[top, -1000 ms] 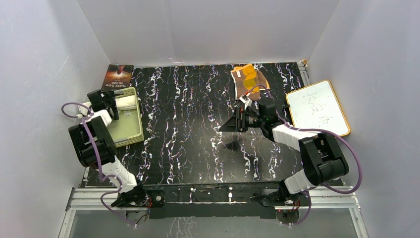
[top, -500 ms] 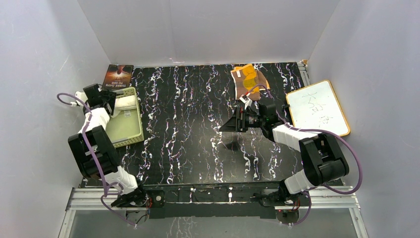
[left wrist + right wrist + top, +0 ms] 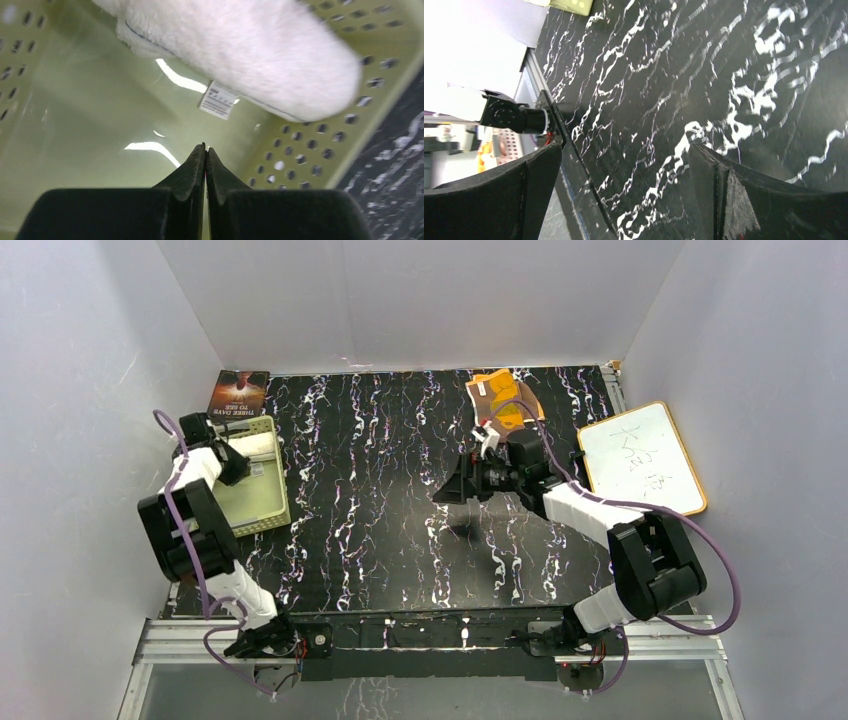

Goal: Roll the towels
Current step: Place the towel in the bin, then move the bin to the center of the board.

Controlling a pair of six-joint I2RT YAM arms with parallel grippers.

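Observation:
The cream-white towel (image 3: 255,445) lies rolled up at the far end of a pale green basket (image 3: 262,508) on the left; in the left wrist view the roll (image 3: 240,50) fills the top, a small tag hanging under it. My left gripper (image 3: 228,462) hangs over the basket, its jaws (image 3: 205,150) shut with nothing between them, just short of the roll. The brown and orange towel (image 3: 505,400) lies flat at the back of the table. My right gripper (image 3: 452,488) hovers open over the black marble table (image 3: 664,75), nearer than that towel and apart from it.
A white board with a wooden frame (image 3: 640,458) lies at the right edge. A dark book (image 3: 238,393) sits behind the basket in the back left corner. Grey walls close in the table on three sides. The basket's perforated wall (image 3: 310,160) stands to the right of my left fingers.
My left gripper has gone from open to shut, empty, and shifted a little over the basket. The right arm has drifted slightly left and farther back, its gripper still open.

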